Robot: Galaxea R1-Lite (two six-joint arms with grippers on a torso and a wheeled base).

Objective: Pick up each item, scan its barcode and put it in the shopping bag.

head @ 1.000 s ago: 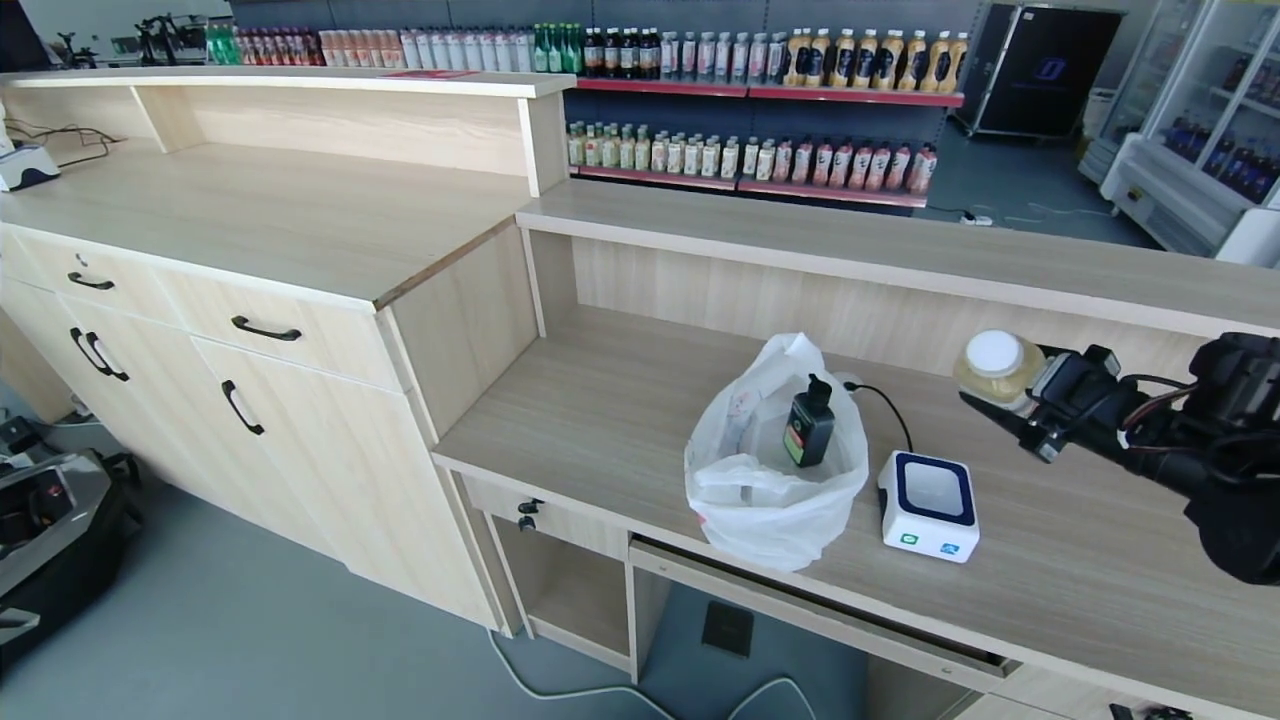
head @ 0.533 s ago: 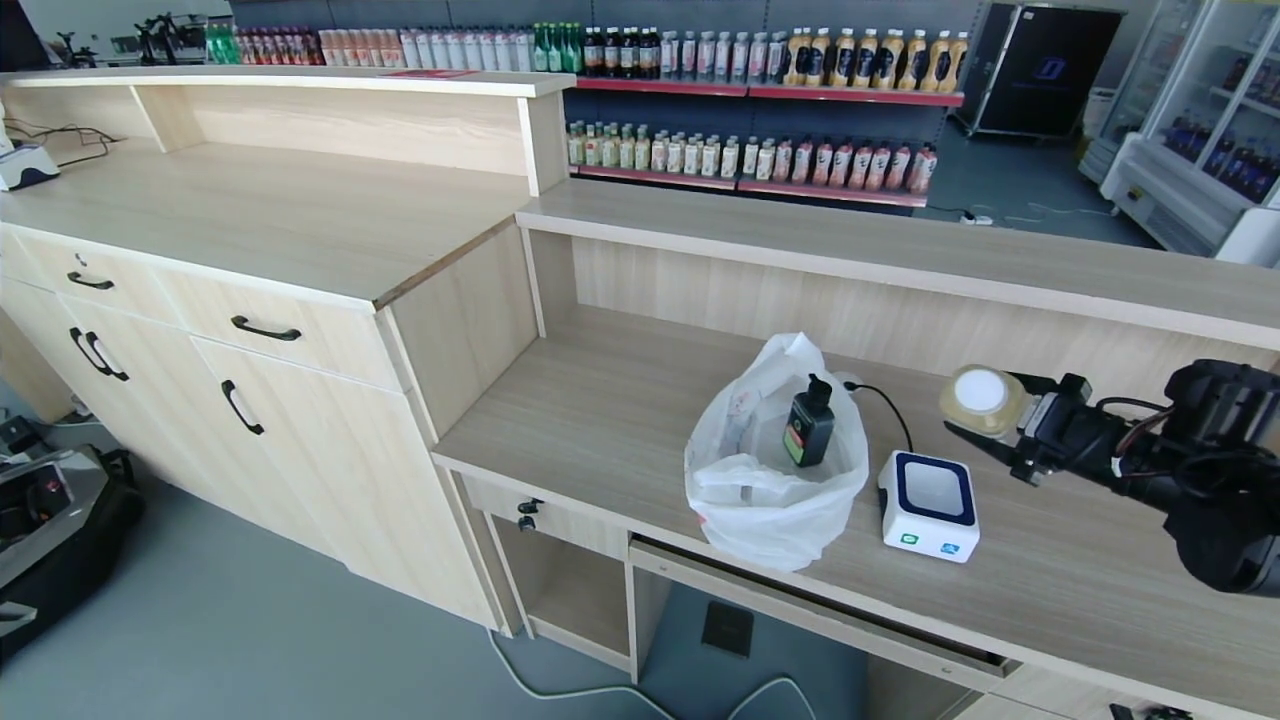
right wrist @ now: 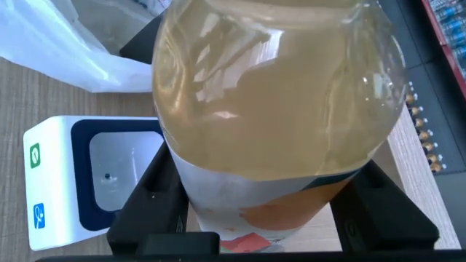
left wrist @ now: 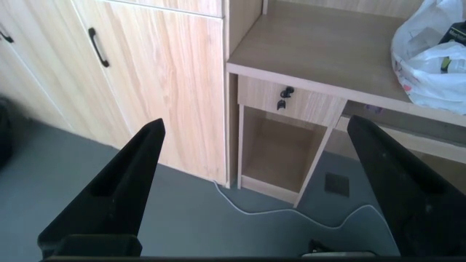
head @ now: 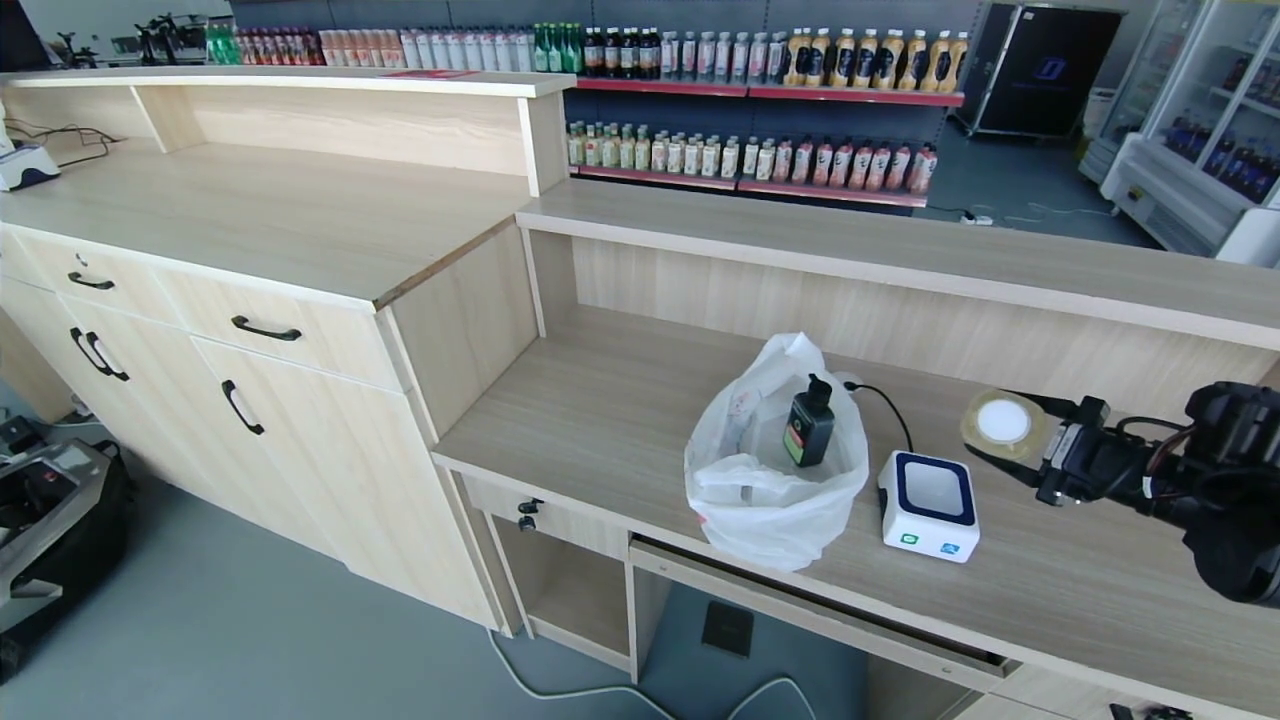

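Observation:
My right gripper (head: 1012,437) is shut on a clear bottle of pale yellow drink (head: 1001,424) with a white cap, held above the counter just right of the white barcode scanner (head: 929,505). In the right wrist view the bottle (right wrist: 280,109) sits between the black fingers, with the scanner (right wrist: 95,182) to the left of it. The white shopping bag (head: 770,470) stands left of the scanner and holds a dark bottle (head: 809,424). My left gripper (left wrist: 255,189) hangs open over the floor beside the counter, nothing between its fingers.
A black cable (head: 890,405) runs from the scanner toward the counter's back wall (head: 800,300). Left of the bag the lower counter (head: 600,400) is bare wood. A taller cabinet with drawers (head: 260,330) stands at the left. Shelves of bottles (head: 750,150) line the room behind.
The right gripper with the bottle has come down toward the counter and tilted, so the white cap now faces the camera more squarely. Bag and scanner have stayed put.

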